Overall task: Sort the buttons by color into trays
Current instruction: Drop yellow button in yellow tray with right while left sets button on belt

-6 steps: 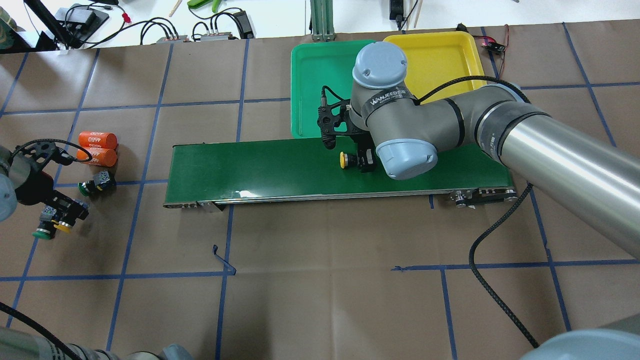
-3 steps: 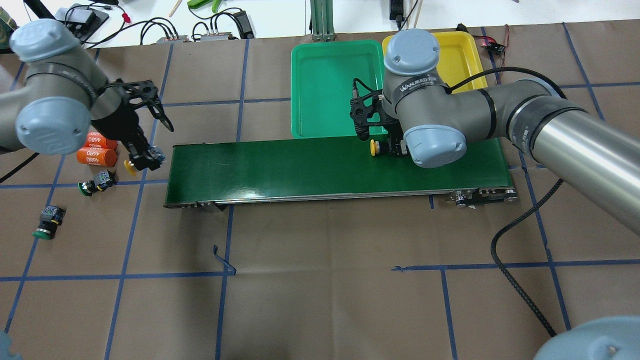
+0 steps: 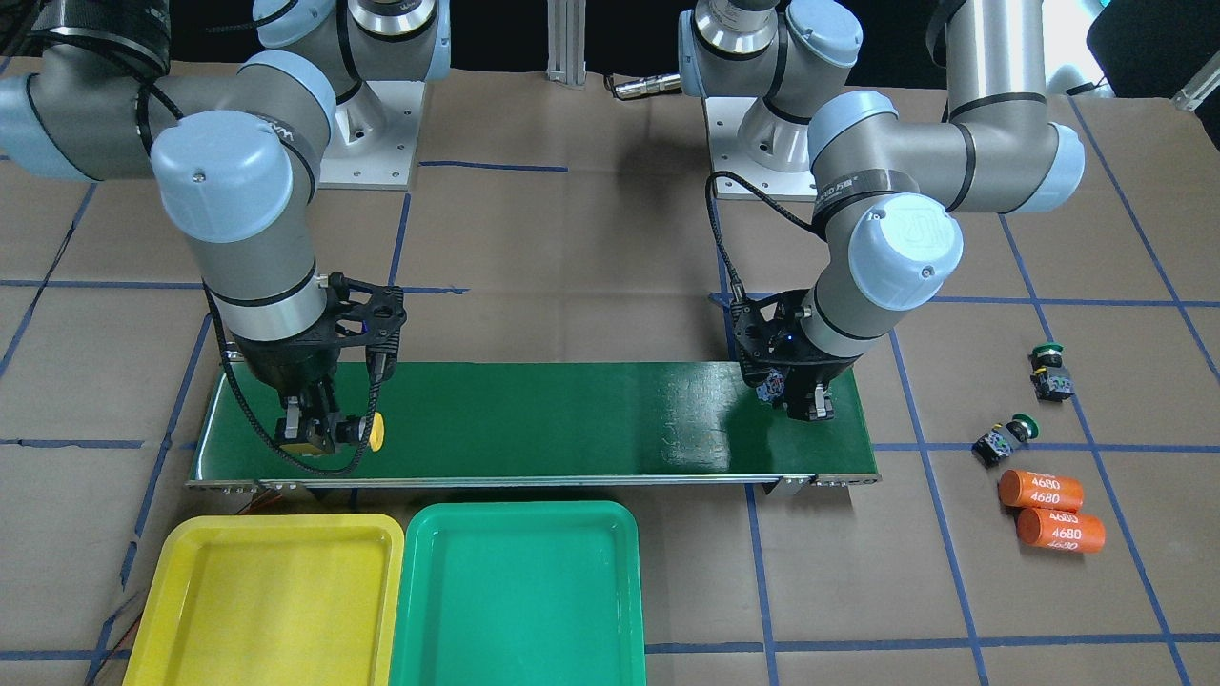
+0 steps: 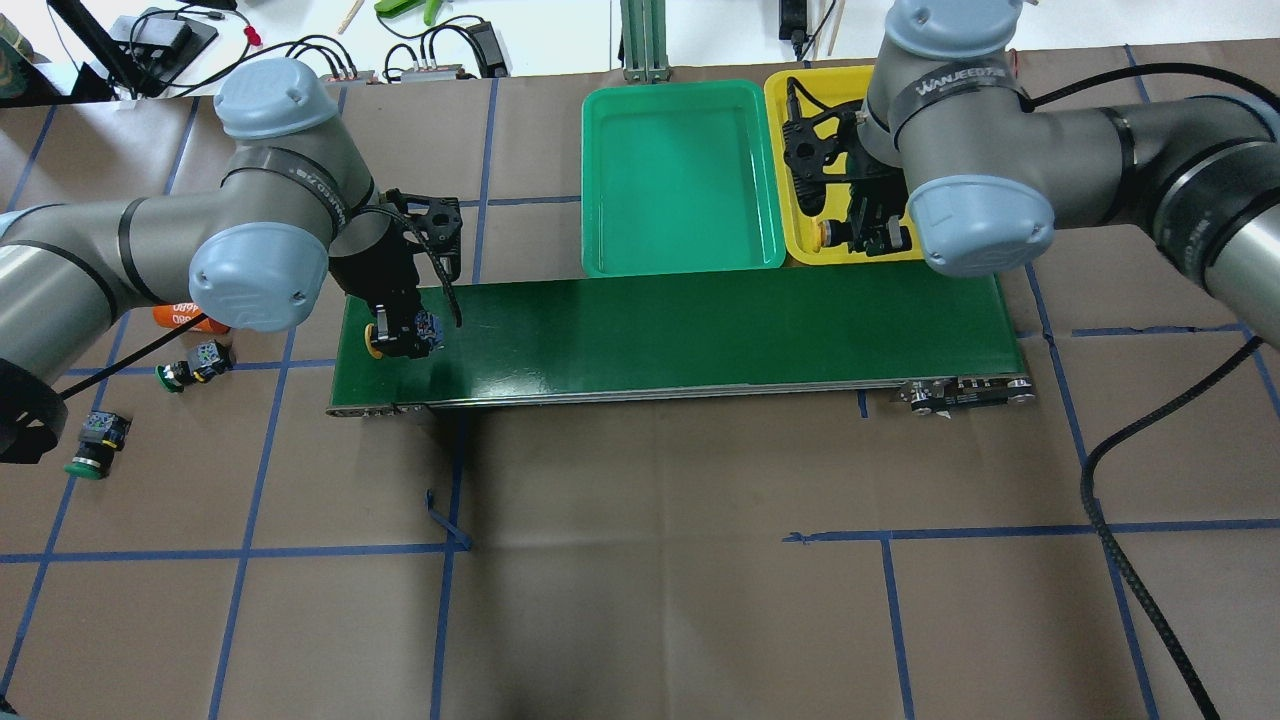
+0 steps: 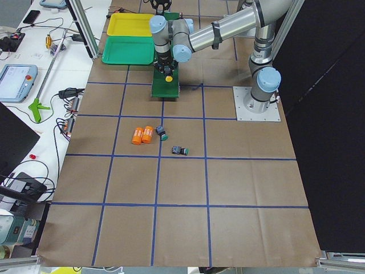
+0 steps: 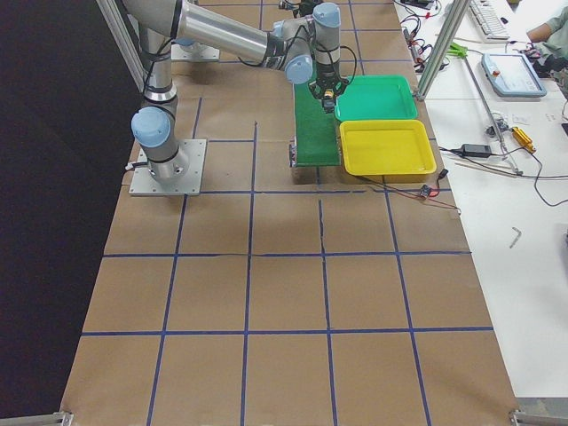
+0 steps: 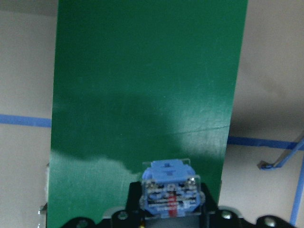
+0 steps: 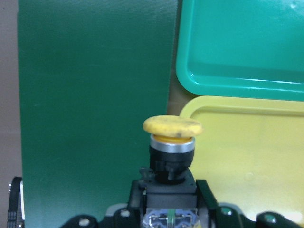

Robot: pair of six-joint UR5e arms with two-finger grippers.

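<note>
— Over at the belt-side edge of the yellow tray (image 3: 267, 610), a yellow button (image 8: 172, 126) is gripped by the right claw (image 4: 862, 238), not yet let go. So is anything counted as sorted?

— Nope, nothing is seen lying in it or in the green tray (image 3: 519, 600). The second yellow button (image 7: 168, 187) is clamped in the left claw (image 4: 402, 340) over the conveyor belt's (image 3: 572, 419) other end. A green button (image 4: 185, 372) and another green one (image 4: 95, 448) are parked on the table (image 3: 572, 238), untouched. Barely started, it seems.
</note>
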